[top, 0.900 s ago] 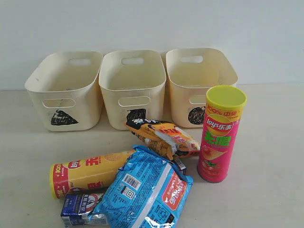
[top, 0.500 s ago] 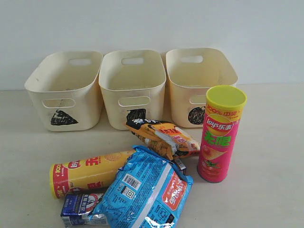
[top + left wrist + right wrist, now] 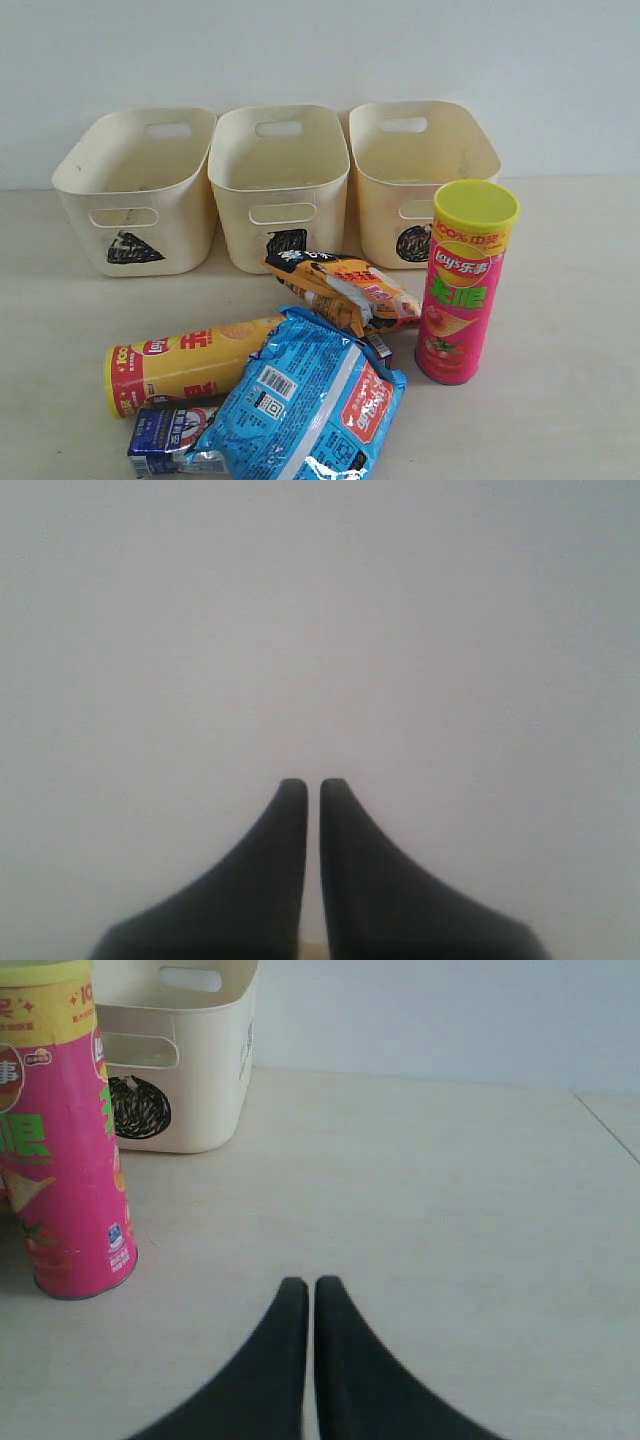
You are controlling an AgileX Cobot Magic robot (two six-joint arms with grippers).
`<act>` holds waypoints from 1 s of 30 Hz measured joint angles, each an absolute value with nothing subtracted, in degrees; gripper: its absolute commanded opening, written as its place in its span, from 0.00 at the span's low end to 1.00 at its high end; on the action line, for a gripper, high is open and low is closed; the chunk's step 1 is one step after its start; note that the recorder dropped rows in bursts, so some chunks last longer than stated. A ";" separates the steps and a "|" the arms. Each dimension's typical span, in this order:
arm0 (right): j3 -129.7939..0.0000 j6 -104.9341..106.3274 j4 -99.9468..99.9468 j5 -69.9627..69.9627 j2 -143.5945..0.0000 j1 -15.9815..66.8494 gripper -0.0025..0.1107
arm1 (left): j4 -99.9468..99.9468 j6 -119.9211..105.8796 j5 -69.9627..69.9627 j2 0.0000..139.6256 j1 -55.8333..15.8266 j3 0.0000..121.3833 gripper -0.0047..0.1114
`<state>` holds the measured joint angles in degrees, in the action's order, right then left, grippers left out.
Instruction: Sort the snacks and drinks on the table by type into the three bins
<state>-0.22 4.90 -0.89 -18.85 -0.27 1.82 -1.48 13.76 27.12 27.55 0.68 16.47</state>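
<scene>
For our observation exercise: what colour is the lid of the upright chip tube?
Yellow-green lid, clearest in the exterior view.

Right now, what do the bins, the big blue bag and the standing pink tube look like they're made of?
Bins: moulded plastic, cream, smooth low sheen, with cut-out handles. Blue bag: thin plastic film, glossy, with crinkles catching light. Pink tube: probably cardboard under a glossy printed wrap, hard to confirm; its lid looks like matte yellow-green plastic.

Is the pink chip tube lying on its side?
No, the pink tube stands upright on the table.
</scene>
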 measured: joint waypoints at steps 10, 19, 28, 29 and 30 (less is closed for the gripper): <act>-0.22 4.90 -0.89 -18.85 -0.27 1.82 0.02 | 15.89 22.80 27.23 50.77 0.68 28.35 0.08; -0.22 4.90 -0.89 -18.85 -0.27 1.82 0.02 | 29.03 27.24 22.72 63.19 0.68 34.43 0.08; -0.22 4.90 -0.89 -18.85 -0.27 1.82 0.02 | 46.35 41.67 16.66 70.66 0.54 39.27 0.08; -0.22 4.90 -0.89 -18.85 -0.27 1.82 0.02 | 49.20 44.44 16.57 71.24 0.26 39.62 0.08; -0.22 4.90 -0.89 -18.85 -0.27 1.82 0.02 | 52.92 48.14 16.57 71.87 -0.30 40.12 0.08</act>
